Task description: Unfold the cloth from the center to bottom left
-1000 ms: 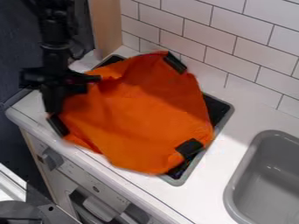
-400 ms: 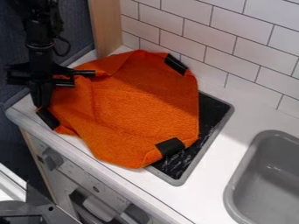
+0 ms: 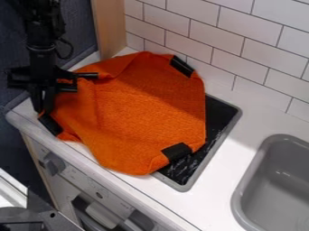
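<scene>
Jaws are at the left corner of the orange cloth [image 3: 136,106]; I can't tell if they pinch it. Unfolding looks nearly done: next, let go, lift.

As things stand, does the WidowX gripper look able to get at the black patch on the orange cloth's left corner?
Probably yes: the gripper hangs right at the black patch of the orange cloth, and nothing lies over that patch.
</scene>
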Robot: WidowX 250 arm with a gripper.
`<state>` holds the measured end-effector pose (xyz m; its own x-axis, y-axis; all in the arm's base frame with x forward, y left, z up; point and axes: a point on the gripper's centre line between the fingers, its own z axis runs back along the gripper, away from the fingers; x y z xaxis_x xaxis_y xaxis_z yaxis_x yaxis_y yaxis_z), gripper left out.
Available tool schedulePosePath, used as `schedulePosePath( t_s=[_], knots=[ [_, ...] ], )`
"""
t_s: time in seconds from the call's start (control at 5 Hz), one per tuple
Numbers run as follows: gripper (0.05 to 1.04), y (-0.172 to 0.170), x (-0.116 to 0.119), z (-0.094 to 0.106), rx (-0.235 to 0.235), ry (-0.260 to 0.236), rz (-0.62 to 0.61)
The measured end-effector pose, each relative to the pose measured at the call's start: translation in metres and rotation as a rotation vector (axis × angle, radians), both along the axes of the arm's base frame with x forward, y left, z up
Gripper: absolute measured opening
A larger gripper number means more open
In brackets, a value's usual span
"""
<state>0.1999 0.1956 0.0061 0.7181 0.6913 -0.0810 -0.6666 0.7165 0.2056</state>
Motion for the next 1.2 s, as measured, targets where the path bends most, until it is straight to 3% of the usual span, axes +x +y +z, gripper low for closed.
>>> schedulePosePath(
  t_s=[0.2,0.4,0.6,1.0,1.2],
  knots=[
    [0.452,-0.008,0.003,0.034,0.043,-0.009,-0.005],
    [0.765,-0.021,0.008,0.056,0.072,0.002,-0.006],
    [0.999,-0.040,0.017,0.077,0.081,-0.040,-0.015],
    [1.001,-0.120,0.045,0.071,-0.103,-0.188,-0.177],
    [1.001,-0.168,0.055,0.076,-0.141,-0.172,-0.269]
  ],
)
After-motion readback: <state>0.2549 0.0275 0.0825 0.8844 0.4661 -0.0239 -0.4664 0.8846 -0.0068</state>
